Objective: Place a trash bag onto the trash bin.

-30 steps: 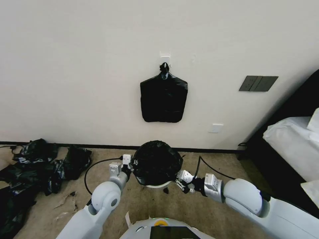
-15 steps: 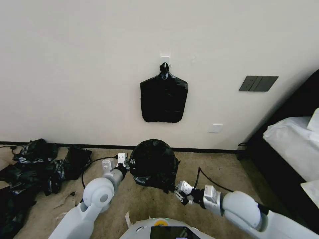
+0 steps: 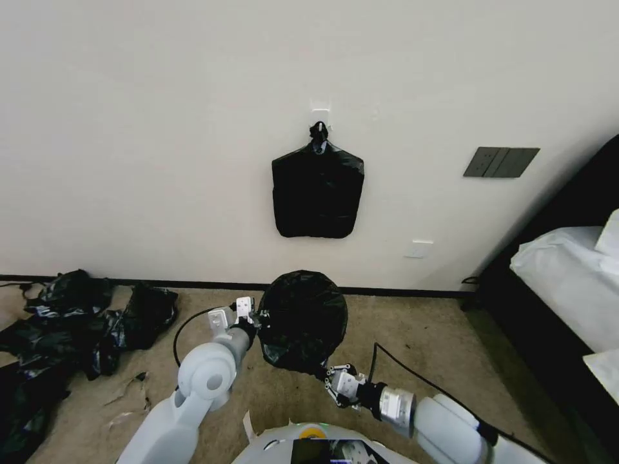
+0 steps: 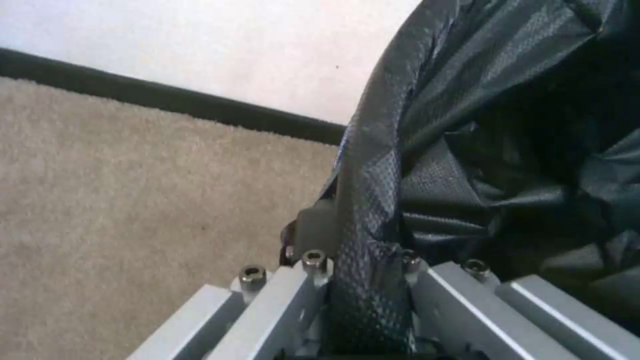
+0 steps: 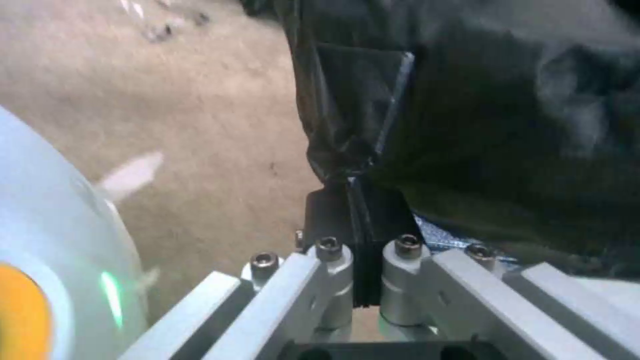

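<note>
- Trash bag [image 3: 302, 319] drapes over the bin mouth, bin hidden beneath.
- Left gripper [image 3: 253, 317] and right gripper [image 3: 327, 377] each pinch its film.
- Release apparently remains.

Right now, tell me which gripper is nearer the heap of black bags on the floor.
Left. The left gripper pinches the trash bag on the side facing the heap of black bags; the right gripper grips the bag's opposite, lower edge, farther away.
</note>
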### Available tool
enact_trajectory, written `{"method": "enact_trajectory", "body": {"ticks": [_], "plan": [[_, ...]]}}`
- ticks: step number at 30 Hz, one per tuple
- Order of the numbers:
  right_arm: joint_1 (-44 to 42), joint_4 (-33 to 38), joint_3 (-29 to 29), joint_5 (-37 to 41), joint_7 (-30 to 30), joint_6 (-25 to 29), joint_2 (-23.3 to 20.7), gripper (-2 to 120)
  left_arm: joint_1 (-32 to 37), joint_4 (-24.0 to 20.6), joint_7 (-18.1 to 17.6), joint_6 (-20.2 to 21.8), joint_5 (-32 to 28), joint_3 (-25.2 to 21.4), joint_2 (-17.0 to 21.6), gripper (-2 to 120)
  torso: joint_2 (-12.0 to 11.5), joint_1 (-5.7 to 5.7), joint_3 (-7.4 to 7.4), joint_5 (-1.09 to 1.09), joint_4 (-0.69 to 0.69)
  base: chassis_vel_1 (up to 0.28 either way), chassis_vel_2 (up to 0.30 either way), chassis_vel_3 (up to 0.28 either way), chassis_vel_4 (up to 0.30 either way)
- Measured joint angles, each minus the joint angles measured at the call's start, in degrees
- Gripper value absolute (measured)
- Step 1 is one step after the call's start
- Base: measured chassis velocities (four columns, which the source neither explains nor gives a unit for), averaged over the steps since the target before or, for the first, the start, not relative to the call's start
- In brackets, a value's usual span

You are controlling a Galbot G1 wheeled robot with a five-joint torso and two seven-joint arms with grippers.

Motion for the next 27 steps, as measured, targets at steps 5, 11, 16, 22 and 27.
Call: {"method": "enact_trajectory", "body": {"ticks": [5, 11, 16, 22, 27], "plan": [[0.1, -3.9, -0.6, -4.2, 0.8, 1.9, 2.2, 0, 0.2, -0.8, -1.1, 0.1, -2.2, -0.4, 0.0, 1, 0.0, 0.00, 0.00, 0.00, 0.01, 0.000, 0.000, 0.000, 0.000], [1.0, -10.0, -2.1, -6.9, 3.7, 2.7, 6.8, 0, 1.3, -2.4, -3.5, 1.1, -5.9, -0.7, -0.2, 1, 0.0, 0.00, 0.00, 0.00, 0.00, 0.000, 0.000, 0.000, 0.000], [0.1, -11.3, -1.6, -6.9, 5.1, 3.2, 7.7, 0, 2.3, -2.8, -3.5, 1.4, -5.9, -1.2, 0.1, 1, 0.0, 0.00, 0.00, 0.00, 0.00, 0.000, 0.000, 0.000, 0.000], [-2.1, -9.3, 0.0, -6.2, 6.5, 4.6, 6.8, 8, 2.5, -2.1, -3.2, 1.4, -5.4, -1.5, -0.1, 1, 0.0, 0.00, 0.00, 0.00, 0.01, 0.000, 0.000, 0.000, 0.000], [-4.9, -7.0, 2.2, -5.5, 6.6, 6.7, 5.3, 27, 1.8, -0.9, -3.1, 1.2, -5.4, -2.3, -0.2, 1, 0.0, 0.00, 0.00, -0.01, 0.01, 0.000, 0.000, 0.000, 0.000]]}}
